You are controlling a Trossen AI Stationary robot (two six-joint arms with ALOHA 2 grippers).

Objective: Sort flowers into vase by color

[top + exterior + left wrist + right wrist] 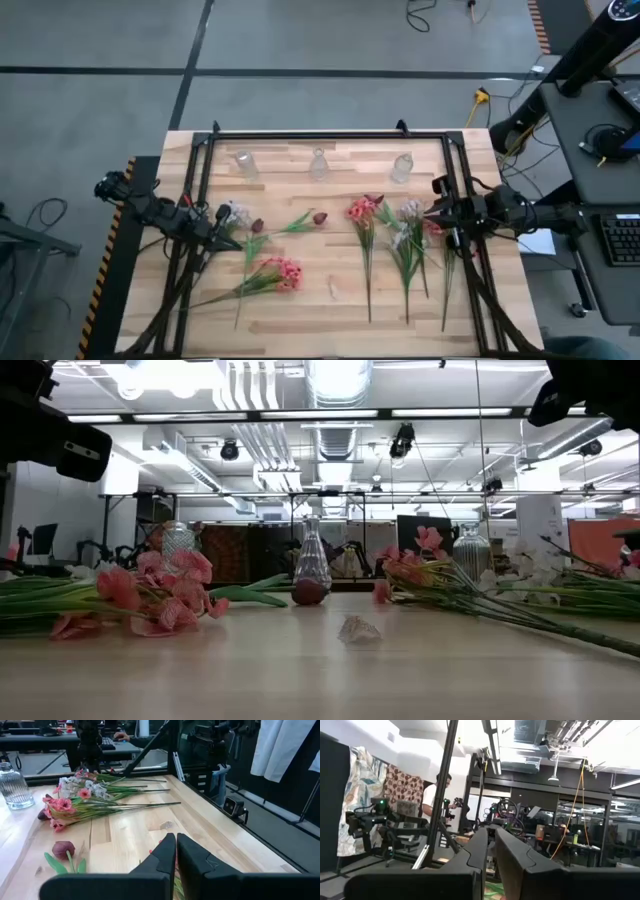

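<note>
Both the left gripper (176, 851) and the right gripper (490, 849) are held closed and empty. The flowers (405, 235) are left lying loose on the table (320, 305), and the three glass vases (319, 164) are kept clear for sorting.

Flowers (366, 232) lie scattered flat near three vases (318, 165).
</note>
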